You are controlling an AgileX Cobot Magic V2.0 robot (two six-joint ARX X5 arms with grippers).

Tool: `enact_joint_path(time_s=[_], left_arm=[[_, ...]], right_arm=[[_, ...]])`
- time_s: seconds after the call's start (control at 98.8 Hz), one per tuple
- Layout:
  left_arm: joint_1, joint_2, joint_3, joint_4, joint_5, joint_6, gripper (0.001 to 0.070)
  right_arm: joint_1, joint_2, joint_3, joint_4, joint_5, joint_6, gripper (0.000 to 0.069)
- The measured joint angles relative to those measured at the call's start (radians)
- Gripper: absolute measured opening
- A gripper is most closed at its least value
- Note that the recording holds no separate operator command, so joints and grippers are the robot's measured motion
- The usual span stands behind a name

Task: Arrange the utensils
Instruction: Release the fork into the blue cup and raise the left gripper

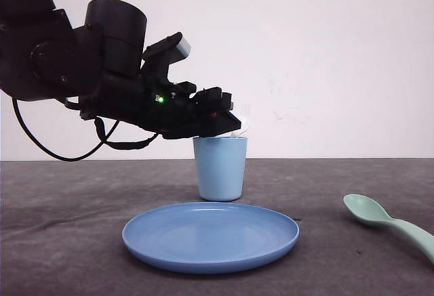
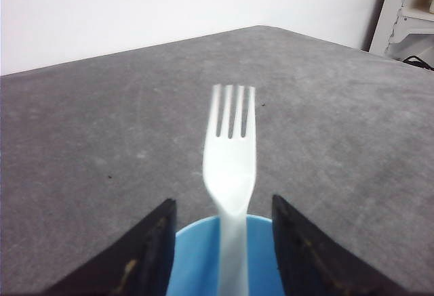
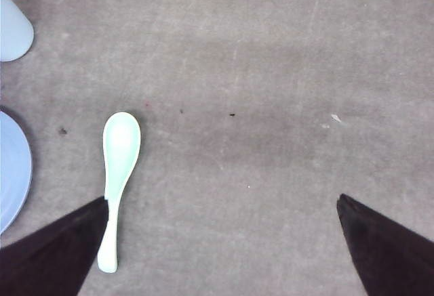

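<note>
Front view: left black gripper [image 1: 227, 125] hangs over the light blue plastic cup [image 1: 220, 168]. Its fingers [image 2: 146, 259] are spread apart, clear of the white four-tined plastic fork [image 2: 231, 167] standing in that cup. Round blue plate [image 1: 210, 235] lies at the grey bench's [image 1: 68, 242] front edge. Pale mint-green plastic spoon [image 1: 390, 223] rests near the right edge, beneath the wide-open right gripper [image 3: 224, 248].

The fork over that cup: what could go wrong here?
The left gripper is open around the fork, whose handle runs down into the cup; the top-heavy fork might tip the light cup. The arm could also knock it. The spoon still lies on the table.
</note>
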Motion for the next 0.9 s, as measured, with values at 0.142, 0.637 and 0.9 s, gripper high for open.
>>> enact_joint_path(time_s=[0.142,0.637,0.9], left_arm=[[0.0,-0.042,0.0,-0.026,0.0,-0.041,0.0275],[0.138,-0.674,0.0,-0.662,-0.002,-0.094,0.0275],[0.342,-1.007,0.0,-1.075,-0.006,-0.093,0.0275]], right_arm=[[0.0,0.0,0.0,0.0,0.0,0.0,0.068],[0.109,0.002,-0.04,0.045,-0.005,0.057,0.068],[0.241,0.03,-0.092,0.1,0.008,0.14,0.068]])
